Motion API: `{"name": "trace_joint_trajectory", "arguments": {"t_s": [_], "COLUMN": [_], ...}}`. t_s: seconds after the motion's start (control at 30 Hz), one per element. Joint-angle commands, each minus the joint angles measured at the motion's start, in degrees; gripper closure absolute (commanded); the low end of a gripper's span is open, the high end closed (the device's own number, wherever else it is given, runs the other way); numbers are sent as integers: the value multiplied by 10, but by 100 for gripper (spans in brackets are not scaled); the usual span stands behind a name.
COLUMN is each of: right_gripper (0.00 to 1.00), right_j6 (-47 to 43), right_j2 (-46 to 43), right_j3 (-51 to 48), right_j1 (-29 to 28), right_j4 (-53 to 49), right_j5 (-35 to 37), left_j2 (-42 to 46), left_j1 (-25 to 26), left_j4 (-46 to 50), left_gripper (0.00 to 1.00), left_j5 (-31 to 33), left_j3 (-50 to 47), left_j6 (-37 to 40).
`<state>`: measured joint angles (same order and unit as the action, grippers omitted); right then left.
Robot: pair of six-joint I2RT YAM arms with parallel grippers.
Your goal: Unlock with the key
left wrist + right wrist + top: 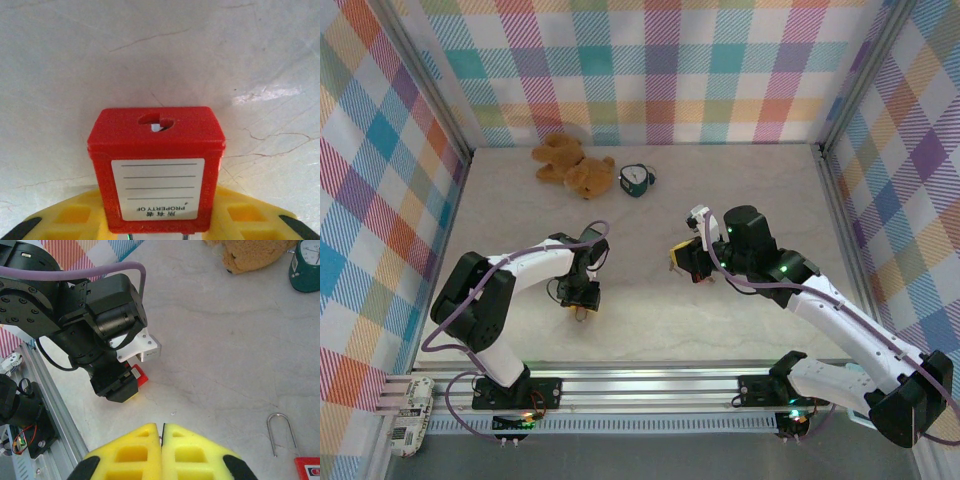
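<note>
My left gripper (157,217) holds a red padlock (156,150) between its yellow fingers (75,215). The padlock's keyhole end (156,121) is in the camera's view, and its white label faces the lens. In the top view this gripper (582,306) hangs low over the table's near middle. My right gripper (162,434) is shut, and a thin metal sliver of the key (163,429) pokes out between its fingertips. It hovers to the right (680,258), facing the left gripper (122,387) and its red padlock (140,376).
A second red padlock (307,467) with a silver shackle loop (281,432) lies on the table below my right gripper. A brown teddy bear (572,165) and a green alarm clock (637,179) sit at the back. Metal rails (650,385) run along the near edge.
</note>
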<state>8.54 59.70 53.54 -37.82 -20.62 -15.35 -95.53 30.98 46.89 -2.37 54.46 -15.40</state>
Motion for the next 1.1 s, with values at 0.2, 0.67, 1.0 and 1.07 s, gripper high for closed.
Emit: {"name": "trace_joint_trajectory", "arguments": {"t_s": [0.2,0.67,1.0,1.07], "right_gripper": [100,100,100,100], "right_j6": [20,83,163,186], "right_j2": [-4,22,55,64], "right_j3": [2,50,68,67], "right_j1": [3,-15,-83,-92], "right_j4": [22,45,84,92], "right_j5": [-21,-6,98,117], "left_j2": [99,398,411,407], "left_j1": [7,205,307,309], "left_j4": [-77,-409,-557,-561], "left_gripper": [71,78,79,79], "left_j5": [-32,204,306,306], "left_j3": [-10,-172,-238,-236], "left_j6": [23,157,286,288]}}
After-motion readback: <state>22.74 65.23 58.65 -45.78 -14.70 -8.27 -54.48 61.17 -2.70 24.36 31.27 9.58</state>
